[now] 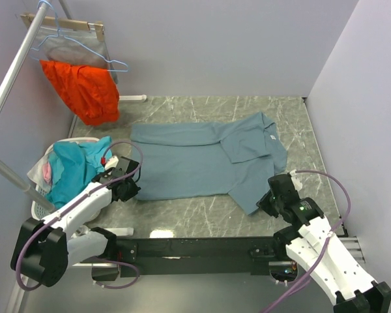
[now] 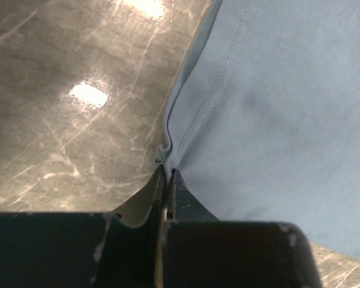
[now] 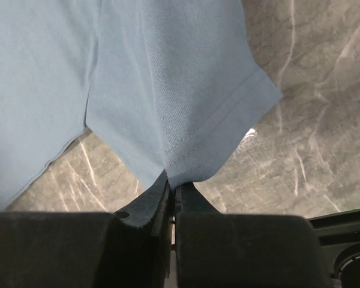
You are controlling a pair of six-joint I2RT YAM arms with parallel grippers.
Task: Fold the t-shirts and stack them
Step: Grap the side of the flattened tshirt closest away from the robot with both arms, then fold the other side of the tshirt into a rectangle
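Slate-blue t-shirt (image 1: 189, 166) is laid flat across the marble desk (image 1: 202, 218), collar to the right. Its near hem corner is pinched by the left end effector (image 2: 167, 173); its near sleeve hem is clamped by the right end effector (image 3: 171, 180). A laundry basket (image 1: 39, 210) is noted at left.

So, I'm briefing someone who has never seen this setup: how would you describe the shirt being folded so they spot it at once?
Start at the grey marble-patterned table. Across its middle lies the slate-blue t-shirt, with a small white neck label. Unlike the orange garment hanging at the back left and the teal clothes bunched in the basket, it alone is spread flat.
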